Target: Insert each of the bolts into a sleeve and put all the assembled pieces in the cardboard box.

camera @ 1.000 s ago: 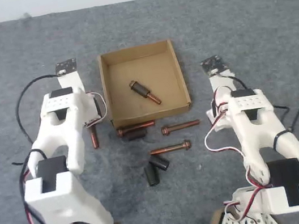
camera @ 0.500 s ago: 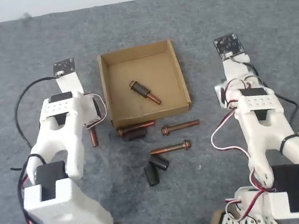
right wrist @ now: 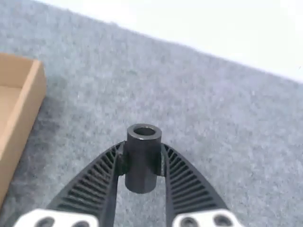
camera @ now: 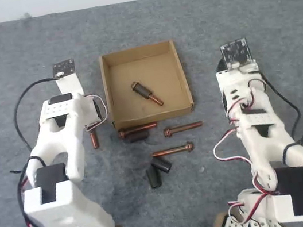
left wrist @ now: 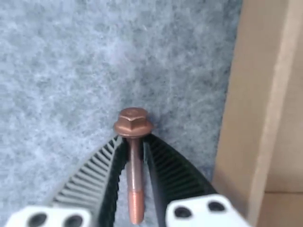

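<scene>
Grey carpet (camera: 239, 11), cardboard box (camera: 152, 115) holding one sleeved bolt (camera: 146, 93), left gripper (left wrist: 134, 138) pinching bolt (left wrist: 133, 124), right gripper (right wrist: 143, 148) pinching sleeve (right wrist: 142, 163)

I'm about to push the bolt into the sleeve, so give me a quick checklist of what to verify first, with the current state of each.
1. Left gripper shut on the bolt: ok.
2. Right gripper shut on the sleeve: ok.
3. Sleeve's open end facing away from its gripper, unblocked: ok.
4. Bolt's threaded tip leading: not ok, the head points outward.
5. Bolt and sleeve lined up: not ok, they sit on opposite sides of the cardboard box.
6. Room in the box: ok, one assembled piece inside.
</scene>
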Robot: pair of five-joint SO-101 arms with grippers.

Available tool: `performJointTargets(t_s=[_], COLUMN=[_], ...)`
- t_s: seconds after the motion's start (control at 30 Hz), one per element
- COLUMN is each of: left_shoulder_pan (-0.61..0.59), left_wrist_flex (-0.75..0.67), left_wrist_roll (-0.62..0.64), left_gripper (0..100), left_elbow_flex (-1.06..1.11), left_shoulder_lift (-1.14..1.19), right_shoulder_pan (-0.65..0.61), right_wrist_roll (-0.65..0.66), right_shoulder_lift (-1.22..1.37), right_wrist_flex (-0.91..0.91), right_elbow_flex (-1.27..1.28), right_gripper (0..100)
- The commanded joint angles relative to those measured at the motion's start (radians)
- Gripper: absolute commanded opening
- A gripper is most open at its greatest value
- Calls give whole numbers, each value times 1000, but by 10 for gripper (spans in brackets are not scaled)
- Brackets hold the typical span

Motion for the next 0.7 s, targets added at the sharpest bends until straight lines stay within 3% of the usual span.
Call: performJointTargets(t_s=[0.0,0.23,0.47,0.67], left_shoulder_pan=[-5,-3,-3,-3], left_wrist_flex=[-21,-21,-21,-21], left_wrist_roll=[-12,-12,-12,-12], left_gripper=[10,11,11,11], left_elbow_flex=[-12,-12,-10,-10], left_shoulder_lift=[-71,-71,-71,-71], right_shoulder_pan=[-8,-16,-27,-56], right_wrist_roll=[17,15,9,-196], right_shoulder_lift=[-58,-58,-56,-58], right_wrist_flex=[-193,-591,-611,-615], right_elbow_flex=[66,255,290,347], right_gripper=[6,6,6,6])
